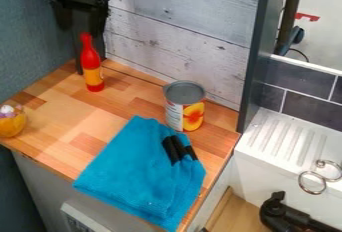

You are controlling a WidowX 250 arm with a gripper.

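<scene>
Black two-finger gripper [81, 18] above the back left of the counter [57, 113], nearest the slim red plastic-looking bottle [92, 68].
The jaws' state cannot be told; the bottle stands upright near the plank-patterned wall [184, 28], well apart from the grey-topped cylindrical can [184, 107]. Just before the can, a soft, folded blue cloth [137, 168] with black strips reaches the wood-patterned counter's front edge; a rounded yellow-orange item [12, 124] sits far left.

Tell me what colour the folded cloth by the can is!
The cloth is bright blue, best seen in the camera view.
</scene>
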